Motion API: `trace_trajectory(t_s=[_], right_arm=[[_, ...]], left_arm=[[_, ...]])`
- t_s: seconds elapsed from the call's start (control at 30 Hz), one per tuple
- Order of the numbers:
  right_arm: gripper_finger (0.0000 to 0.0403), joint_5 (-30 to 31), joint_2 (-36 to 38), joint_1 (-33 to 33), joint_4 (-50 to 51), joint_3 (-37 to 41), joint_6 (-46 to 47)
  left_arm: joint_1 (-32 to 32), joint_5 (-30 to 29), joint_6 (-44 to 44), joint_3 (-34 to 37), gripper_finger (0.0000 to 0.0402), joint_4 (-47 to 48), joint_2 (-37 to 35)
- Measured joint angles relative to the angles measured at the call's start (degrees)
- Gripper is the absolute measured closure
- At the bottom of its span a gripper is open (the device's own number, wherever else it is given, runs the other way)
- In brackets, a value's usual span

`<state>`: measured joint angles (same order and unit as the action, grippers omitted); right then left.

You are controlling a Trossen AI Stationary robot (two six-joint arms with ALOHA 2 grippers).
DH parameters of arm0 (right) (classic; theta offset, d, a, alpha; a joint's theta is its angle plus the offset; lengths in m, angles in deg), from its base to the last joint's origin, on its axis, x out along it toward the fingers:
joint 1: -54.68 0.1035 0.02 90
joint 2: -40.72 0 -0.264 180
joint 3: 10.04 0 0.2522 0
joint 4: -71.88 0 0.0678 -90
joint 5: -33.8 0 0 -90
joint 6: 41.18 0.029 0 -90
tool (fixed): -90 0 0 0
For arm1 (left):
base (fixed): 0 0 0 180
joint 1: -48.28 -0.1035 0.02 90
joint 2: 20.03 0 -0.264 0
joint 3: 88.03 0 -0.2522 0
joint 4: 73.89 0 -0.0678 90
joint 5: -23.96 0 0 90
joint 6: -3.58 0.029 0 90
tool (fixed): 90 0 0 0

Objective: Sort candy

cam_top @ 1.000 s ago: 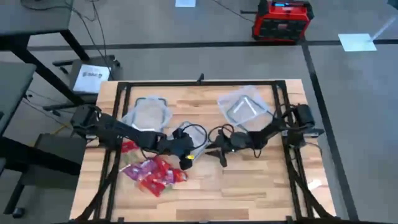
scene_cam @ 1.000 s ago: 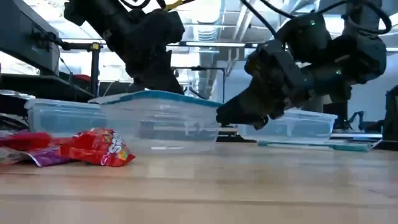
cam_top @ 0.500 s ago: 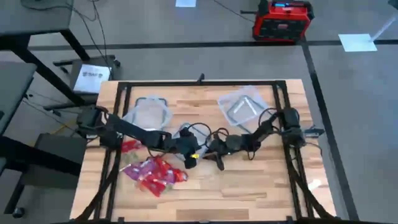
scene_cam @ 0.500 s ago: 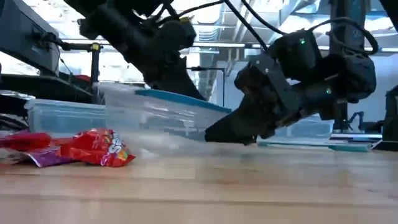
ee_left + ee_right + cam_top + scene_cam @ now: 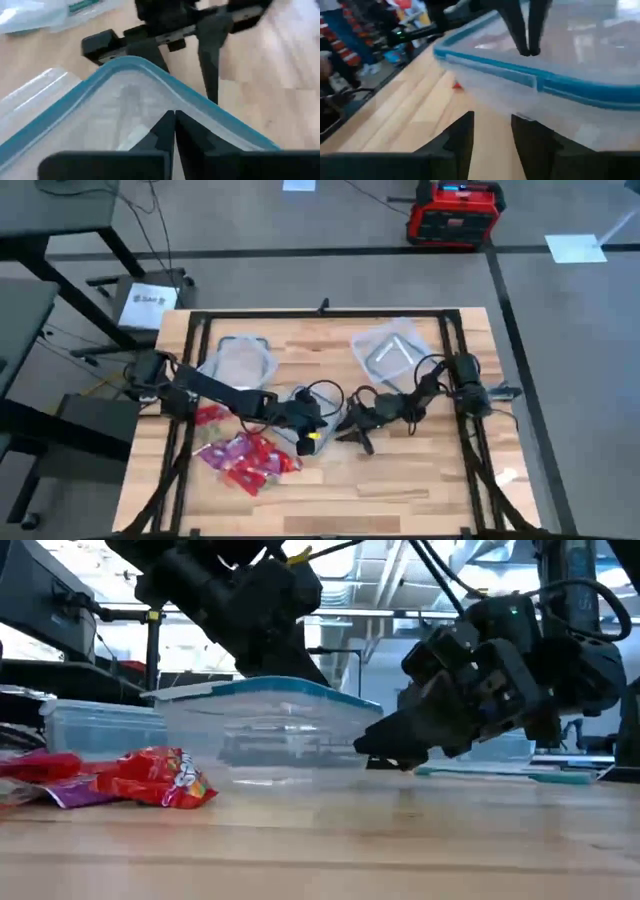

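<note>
A pile of candy (image 5: 245, 460) in red and purple wrappers lies on the table's near left, also seen in the low view (image 5: 150, 778). At the table's middle stands a clear tub (image 5: 265, 735) with a blue-rimmed lid (image 5: 530, 82) on it. My left gripper (image 5: 174, 117) is shut, its tips down on that lid. My right gripper (image 5: 492, 117) stands open just right of the tub, low over the wood and pointing at the tub's wall (image 5: 355, 745). Nothing is between its fingers. My left gripper presses its shut fingertips (image 5: 529, 49) on the lid's top (image 5: 150, 107), near the corner that faces my right gripper. The fingers slant down from the table's left. The tub sits level on the wood. My right gripper: I cannot tell whether its fingertips touch the tub's wall.
A second clear tub (image 5: 240, 360) stands at the far left. Another tub and a loose lid (image 5: 395, 350) lie at the far right. Bare wood stretches along the near edge right of the candy. A red box (image 5: 452, 212) stands on the floor beyond the table.
The lidded tub tipped with its right side down half a second ago and now sits level again. My left gripper has gone down and toward the table's right, over the lid. My right gripper has sunk and tipped nearer to level beside the tub.
</note>
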<state>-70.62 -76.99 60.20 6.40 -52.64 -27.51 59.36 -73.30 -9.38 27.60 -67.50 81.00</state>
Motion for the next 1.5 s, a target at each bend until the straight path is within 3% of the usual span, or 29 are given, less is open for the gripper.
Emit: trace_trajectory(t_s=[0.23,0.33,0.5,0.67,0.93,1.07,1.27,1.5], right_arm=[[0.0270,-2.0,0.1,-0.1,-3.9,0.0,3.3],[0.0252,-2.1,0.5,-0.1,-10.8,-0.3,4.5],[0.0216,-0.5,1.0,-0.8,-10.3,-0.7,5.3],[0.0202,-3.9,1.1,-1.7,-10.1,1.4,6.1],[0.0216,-12.0,1.3,-0.8,-9.3,6.1,11.6],[0.0224,-9.8,1.6,1.5,-4.7,5.8,8.2],[0.0232,1.7,1.5,2.6,-2.9,4.5,2.9],[0.0232,0.4,1.4,2.6,2.4,-0.6,0.9]], left_arm=[[0.0,3.2,2.8,0.2,0.0402,-0.9,0.0],[0.0,3.5,3.8,0.2,0.0402,-0.9,0.0],[0.1,6.0,3.7,0.2,0.0402,-2.4,0.2],[0.1,7.6,3.1,0.3,0.0402,-3.5,-0.2],[0.1,7.6,2.8,0.2,0.0402,-3.1,-0.2],[0.0,7.5,3.1,0.2,0.0402,-3.4,-0.2],[0.0,8.4,2.4,0.2,0.0402,-4.5,-0.2],[-0.2,8.8,1.8,0.3,0.0402,-4.8,-0.3]])
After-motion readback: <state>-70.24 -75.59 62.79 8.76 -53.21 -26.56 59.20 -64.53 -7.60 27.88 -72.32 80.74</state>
